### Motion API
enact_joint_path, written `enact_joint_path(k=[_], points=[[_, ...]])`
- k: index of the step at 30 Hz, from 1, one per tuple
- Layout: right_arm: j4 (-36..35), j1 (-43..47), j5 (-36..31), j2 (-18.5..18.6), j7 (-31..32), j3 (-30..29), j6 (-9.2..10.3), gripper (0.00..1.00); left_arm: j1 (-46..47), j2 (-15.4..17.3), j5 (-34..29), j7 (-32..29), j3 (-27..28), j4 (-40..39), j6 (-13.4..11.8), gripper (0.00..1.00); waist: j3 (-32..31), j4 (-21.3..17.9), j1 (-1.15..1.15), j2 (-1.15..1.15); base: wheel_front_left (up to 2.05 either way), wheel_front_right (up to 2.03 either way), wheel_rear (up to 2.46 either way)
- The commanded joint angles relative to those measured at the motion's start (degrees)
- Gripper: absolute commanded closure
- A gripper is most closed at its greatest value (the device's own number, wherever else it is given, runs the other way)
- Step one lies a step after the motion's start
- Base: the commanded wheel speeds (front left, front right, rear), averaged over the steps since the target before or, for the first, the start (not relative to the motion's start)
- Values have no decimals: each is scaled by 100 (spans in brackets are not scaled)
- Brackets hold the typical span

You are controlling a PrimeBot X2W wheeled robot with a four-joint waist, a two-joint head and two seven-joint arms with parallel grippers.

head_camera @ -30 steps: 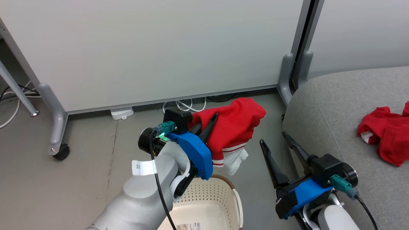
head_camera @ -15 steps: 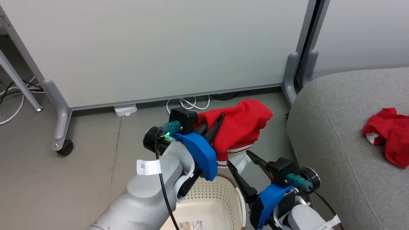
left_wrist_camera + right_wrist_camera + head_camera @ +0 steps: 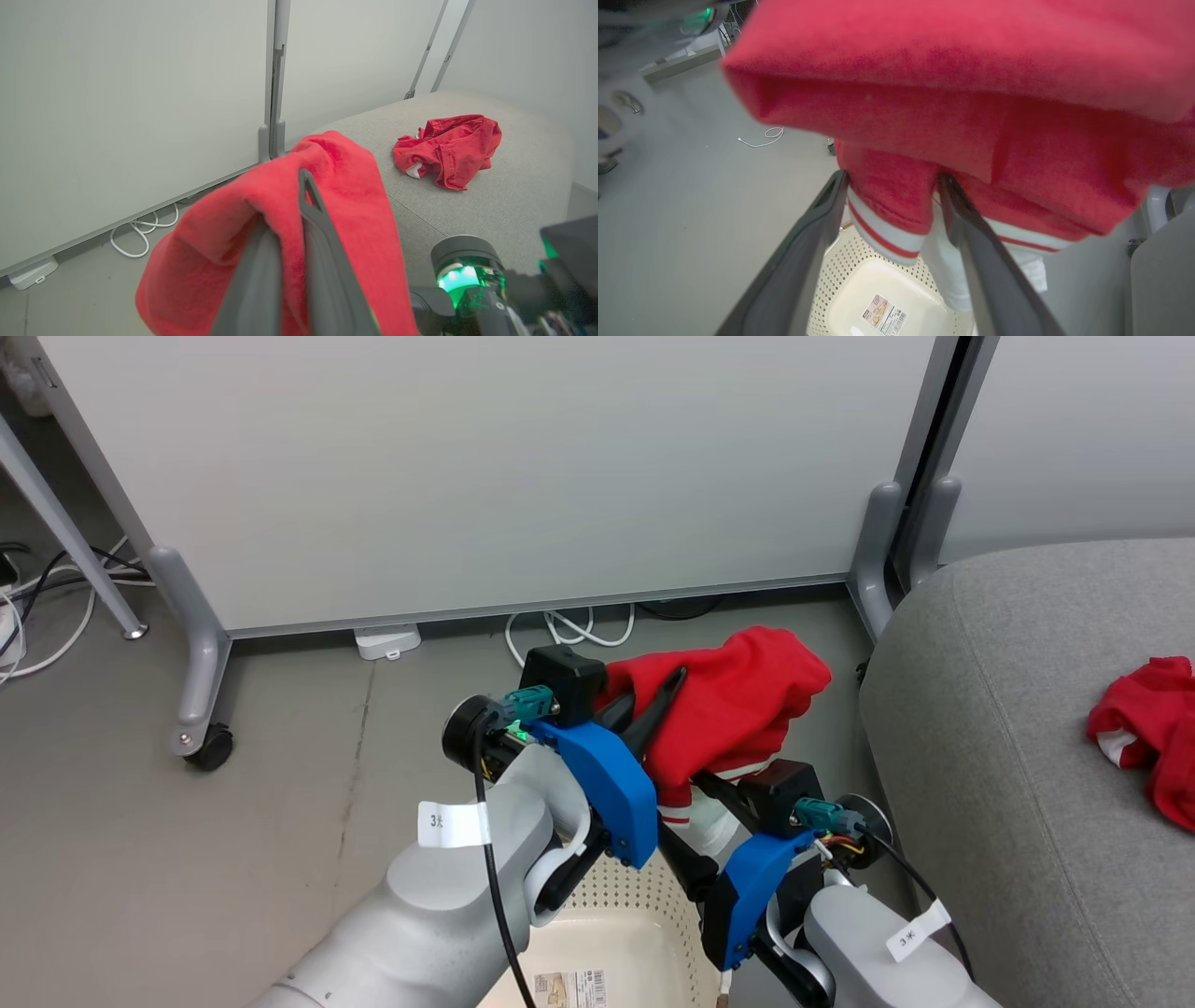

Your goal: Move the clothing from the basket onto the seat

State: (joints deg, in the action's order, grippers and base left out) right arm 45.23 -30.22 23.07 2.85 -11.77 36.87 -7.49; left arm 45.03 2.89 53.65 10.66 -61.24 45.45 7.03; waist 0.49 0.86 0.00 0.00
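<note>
Clothing status: one red garment (image 3: 747, 709) hangs clamped between the closed fingers of the left end effector (image 3: 653, 695). It is raised clear above the basket (image 3: 611, 933) and short of the seat (image 3: 1008, 728). The second garment (image 3: 1144, 737) already lies crumpled on the seat cushion.

Change noted over the last second: the right end effector (image 3: 892, 179), previously beside the seat edge, has swung inward beneath the held garment. Its fingers stand wide apart, straddling the striped hem (image 3: 882, 235) and gripping nothing. The left grip is unchanged.

The basket floor in view is bare apart from its barcode sticker (image 3: 883, 310).

Assessment: a two-handed support or handover of the drooping hem appears to be in preparation. The last piece is out of the basket; its transfer to the seat remains outstanding.
</note>
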Motion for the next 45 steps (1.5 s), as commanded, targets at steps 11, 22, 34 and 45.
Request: enact_joint_path(k=[11,22,34,45], points=[[638,-782,831,6,-259,787,-1,0,167,0,167,10,-262,-197,-89,100,64,107,0,0,0,0,0],[891,-987,1272,7,-341,1195,-1,100,211,0,330,100,-383,-74,-98,100,25,76,0,0,0,0,0],[824,-865,1261,6,-351,1125,-1,100,237,1,426,196,-445,52,-122,100,1,-41,0,0,0,0,0],[759,-847,1184,6,-352,1038,-1,100,258,1,487,269,-488,156,-153,0,8,-98,0,0,0,0,0]])
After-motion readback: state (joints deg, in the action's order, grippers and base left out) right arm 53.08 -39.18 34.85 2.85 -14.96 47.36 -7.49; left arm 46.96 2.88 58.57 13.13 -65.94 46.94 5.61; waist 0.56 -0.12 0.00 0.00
